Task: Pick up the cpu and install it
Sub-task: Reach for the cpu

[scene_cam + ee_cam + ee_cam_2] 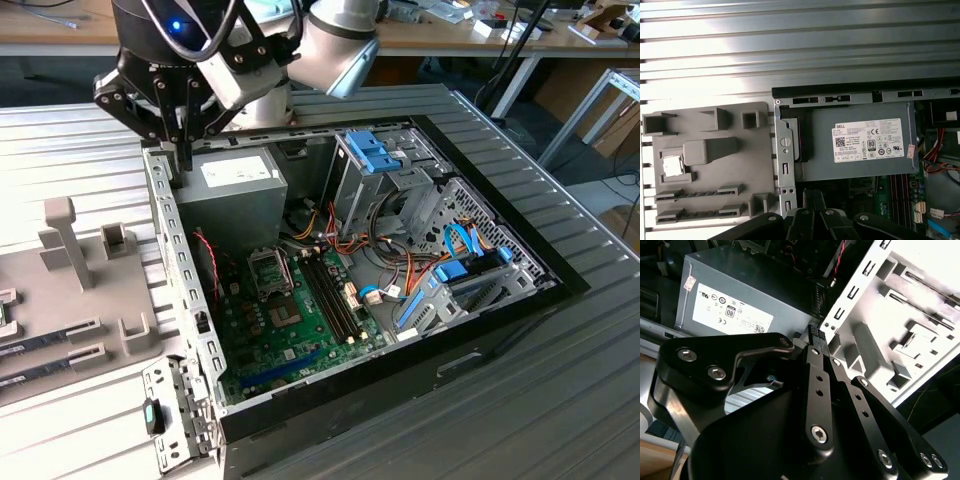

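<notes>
Cpu (672, 166): small flat square chip, dull silver metal lid, thin green rim. In the first wrist view it lies flat in a square pocket of the matte grey moulded plastic fixture tray (715, 150), just beside a raised blocky wedge. Nothing touches it. Two long narrow slots on the same tray hold dark memory sticks (695, 194).

The tray sits on the ribbed, shiny corrugated metal table (790, 50), right next to the open black-and-silver computer case (190, 300), whose perforated sheet-steel rim is stamped with slots.

Inside the case: a grey sheet-metal power-supply box (855, 145) with a white label, a green motherboard (290, 320) with a square metal-framed socket (270, 268), blue plastic drive brackets and bundles of orange and red wires.

Black gripper (816, 335) (matte linkage bars, bright screw heads): its two slim fingers (818, 390) are pressed together at the tips with nothing between them. In the exterior view it hangs over the case rim by the power-supply box, on the exterior view's left, apart from the cpu on the tray.
</notes>
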